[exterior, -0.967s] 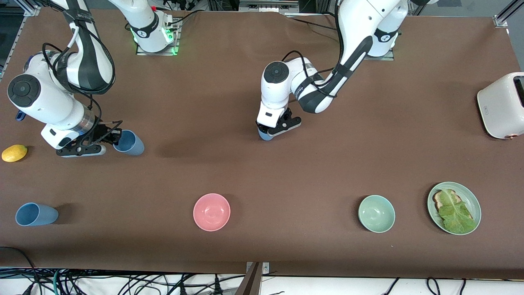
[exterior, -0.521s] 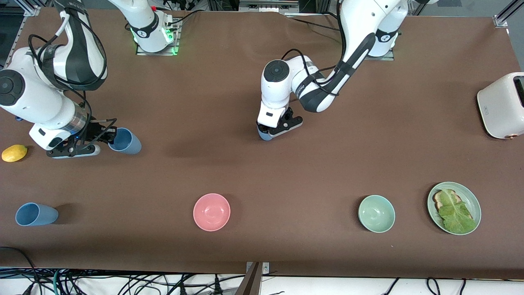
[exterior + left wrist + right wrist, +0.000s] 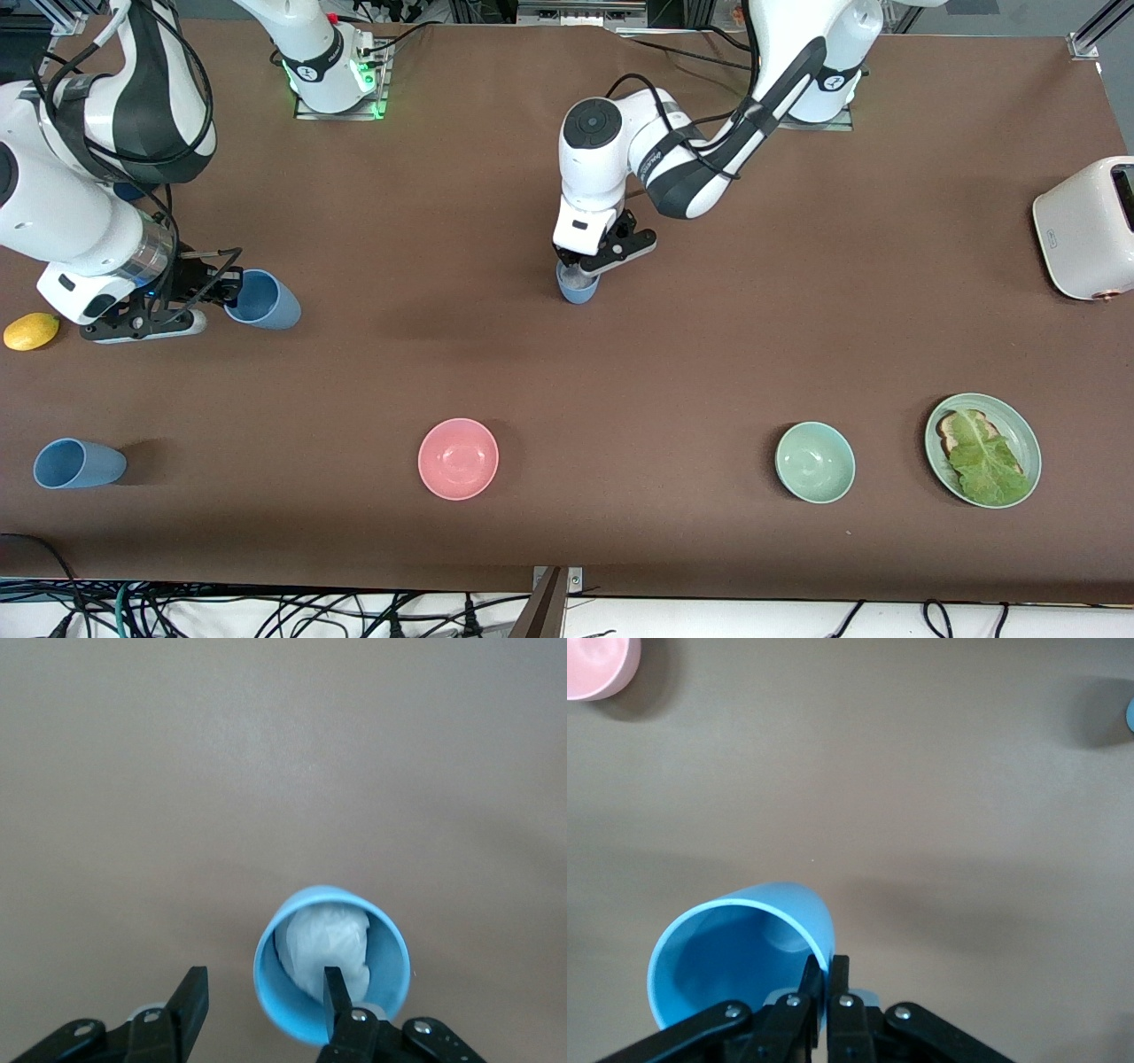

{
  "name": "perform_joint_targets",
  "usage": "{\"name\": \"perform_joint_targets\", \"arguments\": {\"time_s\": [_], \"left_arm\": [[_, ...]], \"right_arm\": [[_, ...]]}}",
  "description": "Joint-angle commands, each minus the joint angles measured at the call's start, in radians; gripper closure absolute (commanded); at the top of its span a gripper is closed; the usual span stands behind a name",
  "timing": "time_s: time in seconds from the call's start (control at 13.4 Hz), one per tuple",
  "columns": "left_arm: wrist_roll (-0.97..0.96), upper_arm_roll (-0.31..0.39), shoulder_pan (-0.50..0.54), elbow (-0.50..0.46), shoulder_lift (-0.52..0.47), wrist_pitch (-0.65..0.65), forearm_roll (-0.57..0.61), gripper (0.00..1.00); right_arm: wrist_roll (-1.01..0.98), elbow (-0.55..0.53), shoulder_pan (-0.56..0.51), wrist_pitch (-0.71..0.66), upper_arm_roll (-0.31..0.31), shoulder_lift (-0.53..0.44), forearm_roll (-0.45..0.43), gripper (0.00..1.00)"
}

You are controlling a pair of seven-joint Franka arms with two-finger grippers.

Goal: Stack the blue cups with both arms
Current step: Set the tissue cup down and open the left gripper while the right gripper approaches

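Note:
My right gripper (image 3: 229, 289) is shut on the rim of a blue cup (image 3: 263, 301) and holds it tilted above the table near the right arm's end; in the right wrist view the fingers (image 3: 828, 979) pinch the cup's wall (image 3: 735, 948). My left gripper (image 3: 580, 270) is open over a second blue cup (image 3: 577, 286) that stands upright mid-table. In the left wrist view one finger (image 3: 335, 988) is above the opening of this whitish-lined cup (image 3: 332, 961) and the other is outside, apart from it. A third blue cup (image 3: 77, 463) lies on its side nearer the front camera.
A yellow lemon (image 3: 31, 330) lies beside the right gripper. A pink bowl (image 3: 458, 458), a mint-green bowl (image 3: 815, 462) and a green plate (image 3: 1019, 425) with toast and lettuce sit along the front. A white toaster (image 3: 1085, 228) stands at the left arm's end.
My right gripper has carried its cup upward and a little toward the right arm's end. My left gripper has risen slightly, so more of its cup shows.

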Motion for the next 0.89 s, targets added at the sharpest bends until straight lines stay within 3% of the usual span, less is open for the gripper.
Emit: {"name": "perform_joint_targets", "arguments": {"time_s": [0.0, 0.37, 0.6, 0.82], "left_arm": [[0.014, -0.020, 0.031, -0.001, -0.051, -0.055, -0.042, 0.39], [0.294, -0.029, 0.196, 0.008, -0.185, -0.173, -0.142, 0.39], [0.504, -0.026, 0.296, 0.048, -0.249, -0.273, -0.197, 0.38], [0.737, -0.020, 0.408, 0.091, -0.277, -0.364, -0.220, 0.27]], "right_arm": [[0.070, 0.083, 0.039, -0.077, 0.000, 0.022, 0.016, 1.00], [0.201, 0.104, 0.131, -0.088, 0.000, 0.019, 0.019, 1.00], [0.348, 0.137, 0.254, -0.094, 0.001, 0.021, 0.021, 1.00], [0.527, 0.181, 0.404, -0.089, 0.000, 0.033, 0.019, 1.00]]}}
